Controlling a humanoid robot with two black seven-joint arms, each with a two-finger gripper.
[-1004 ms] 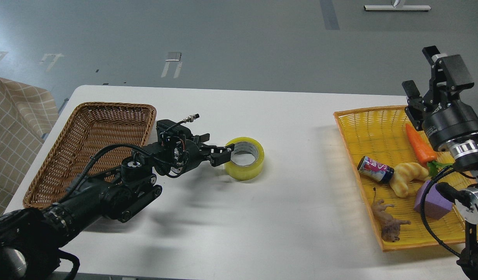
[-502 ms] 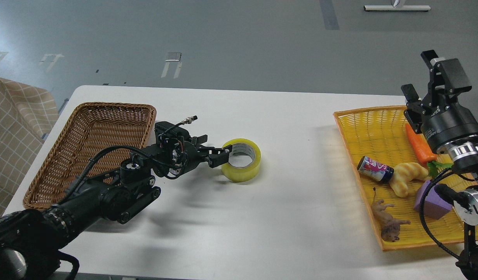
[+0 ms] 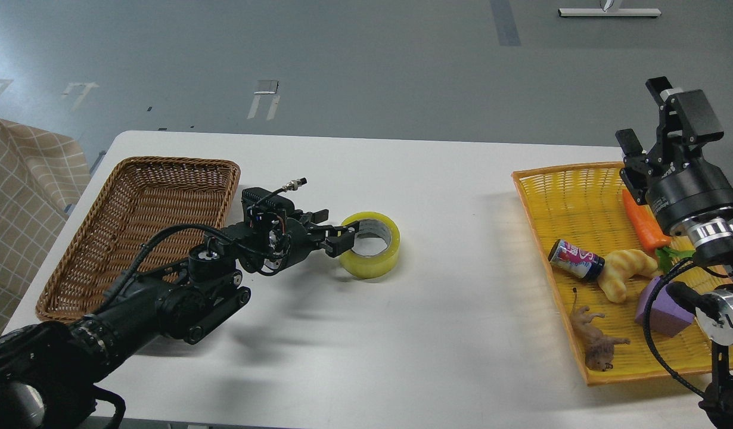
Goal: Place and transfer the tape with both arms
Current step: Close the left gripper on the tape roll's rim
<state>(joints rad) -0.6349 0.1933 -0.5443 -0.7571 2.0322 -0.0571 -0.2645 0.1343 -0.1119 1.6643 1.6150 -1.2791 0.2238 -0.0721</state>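
The tape, a yellow translucent roll with a grey core, lies flat on the white table near the middle. My left gripper reaches in from the left, with one finger inside the core and the other outside the roll's left wall, closed on that wall. My right gripper is raised above the far edge of the yellow basket at the right. Its fingers stand apart and hold nothing.
A brown wicker basket sits at the left, just behind my left arm. The yellow basket holds a carrot, a small can, a croissant, a purple cube and a toy lion.
The tape shifted slightly left, and my left gripper came down a little. My right gripper tilted slightly; otherwise it stayed in place.
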